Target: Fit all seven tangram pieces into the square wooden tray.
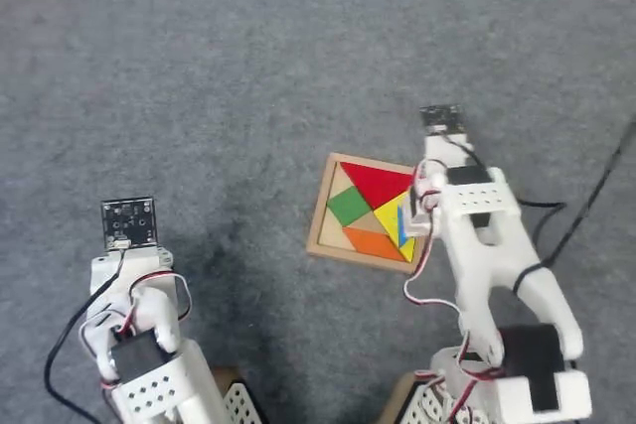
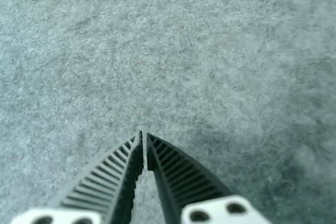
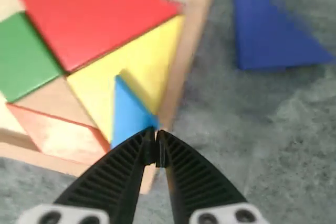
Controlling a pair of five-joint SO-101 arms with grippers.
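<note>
Nearby, a dark-blue triangle [image 3: 268, 30] lies outside the tray [image 3: 191, 35].

A black cable [image 1: 594, 194] lies on grey carpet [image 1: 199, 96].

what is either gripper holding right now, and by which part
Nothing, as far as shows. The left gripper is shut over carpet. The right gripper is shut with its tips at a corner of the light blue triangle, not clamped around it.
</note>
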